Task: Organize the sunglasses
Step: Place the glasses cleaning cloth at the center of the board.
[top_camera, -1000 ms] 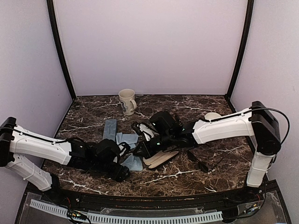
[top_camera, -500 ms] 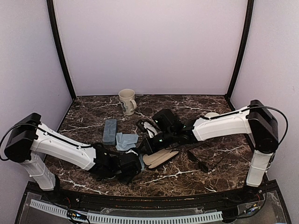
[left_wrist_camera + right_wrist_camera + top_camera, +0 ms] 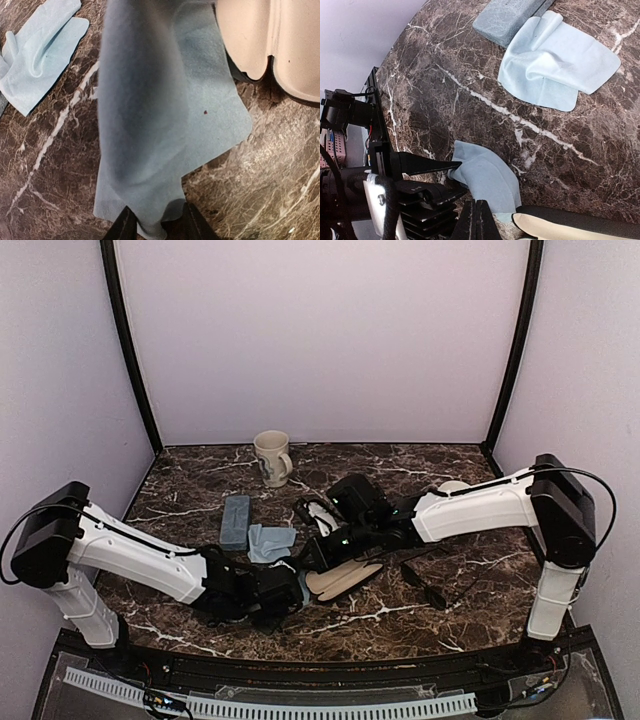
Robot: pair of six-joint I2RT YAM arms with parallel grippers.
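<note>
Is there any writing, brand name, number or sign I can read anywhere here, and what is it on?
No readable text anywhere.
The mug has a dark mark on its side, too small to read.
The grey-blue case and the blue cloths show no lettering.

White links and black joints on left arm (image 3: 130,558) and right arm (image 3: 480,508); left gripper (image 3: 157,227) and right gripper (image 3: 476,220) black; black cables (image 3: 611,510) loop near the bench (image 3: 400,625) edge.
</note>
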